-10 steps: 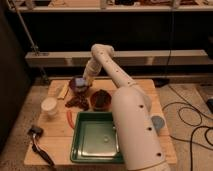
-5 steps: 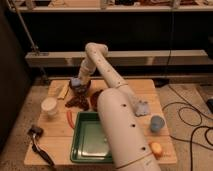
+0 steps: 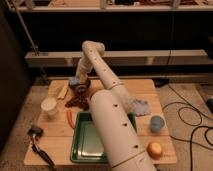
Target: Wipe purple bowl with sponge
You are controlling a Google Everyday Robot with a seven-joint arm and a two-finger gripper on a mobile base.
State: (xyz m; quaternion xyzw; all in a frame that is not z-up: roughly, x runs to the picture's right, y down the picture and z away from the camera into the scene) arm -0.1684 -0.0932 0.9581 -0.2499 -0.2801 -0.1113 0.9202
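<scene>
The purple bowl [image 3: 80,88] stands at the back left of the wooden table [image 3: 120,90]. My gripper [image 3: 76,81] hangs from the white arm [image 3: 102,75] and sits right at the bowl's rim, at its back. It is shut on a small light-blue sponge [image 3: 73,80], which rests against the bowl. The bowl's inside is mostly hidden by the gripper.
A yellow item [image 3: 62,91] lies left of the bowl and a reddish-brown object [image 3: 77,102] in front of it. Also here: a white cup [image 3: 49,106], an orange-red stick [image 3: 70,119], a green tray [image 3: 87,142], a blue cloth [image 3: 140,106], a blue cup [image 3: 157,124], an orange [image 3: 155,149], and a black brush [image 3: 37,142].
The arm has swung to the left and the gripper with the sponge has moved slightly left. The blue cup and orange at the right now show.
</scene>
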